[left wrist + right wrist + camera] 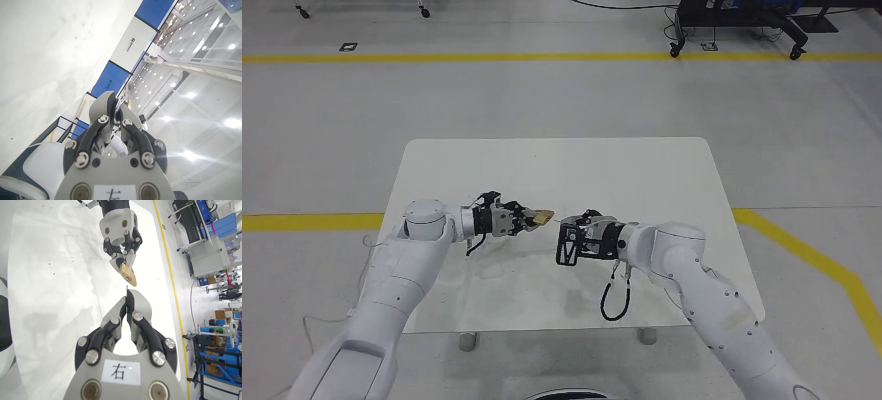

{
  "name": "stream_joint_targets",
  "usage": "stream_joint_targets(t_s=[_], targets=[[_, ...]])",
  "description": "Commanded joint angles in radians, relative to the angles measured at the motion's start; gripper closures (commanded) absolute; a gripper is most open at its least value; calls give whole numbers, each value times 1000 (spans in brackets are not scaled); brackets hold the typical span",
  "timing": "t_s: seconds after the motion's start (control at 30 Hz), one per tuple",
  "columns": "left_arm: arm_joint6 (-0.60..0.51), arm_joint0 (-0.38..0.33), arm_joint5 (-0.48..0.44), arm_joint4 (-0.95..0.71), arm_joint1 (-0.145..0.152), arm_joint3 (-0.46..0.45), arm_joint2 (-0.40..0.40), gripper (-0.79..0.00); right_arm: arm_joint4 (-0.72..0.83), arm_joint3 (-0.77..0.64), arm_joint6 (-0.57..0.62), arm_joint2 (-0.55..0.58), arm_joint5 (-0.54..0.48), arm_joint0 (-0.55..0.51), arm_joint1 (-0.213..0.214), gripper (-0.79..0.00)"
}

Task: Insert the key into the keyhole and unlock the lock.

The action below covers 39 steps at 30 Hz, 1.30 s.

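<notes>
Currently right hand (pixel 128 295) clamped on key (pixel 126 288), thin tip sticking out past fingertips, just short of keyhole (pixel 128 278), not touching. Left hand (pixel 123 262) pinched on shackle (pixel 121 101) of brass lock (pixel 129 274), held in air above white worktop (pixel 642 170), keyhole end facing key.

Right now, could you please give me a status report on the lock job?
Left pincer shut on padlock. Right pincer shut on key, tip just short of keyhole, not in. Nothing between them.
</notes>
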Motion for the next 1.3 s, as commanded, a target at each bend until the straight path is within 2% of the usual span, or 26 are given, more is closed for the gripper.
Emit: stream_joint_targets(t_s=[0.0, 0.4, 0.9, 1.27], targets=[[0, 2, 1, -2, 0, -5, 2, 0, -20, -12, 0, -6, 4, -6, 2, 0], [-8, 4, -9, 9, 2, -10, 24, 0, -51, -24, 20, -55, -16, 0, 6, 0], [-18, 15, -6, 8, 7, -29, 40, 0, -98, -39, 79, -101, 10, 1, 7, 0], [17, 21, 6, -31, 9, -24, 24, 0, -69, -64, 28, -89, 48, -22, 10, 0]])
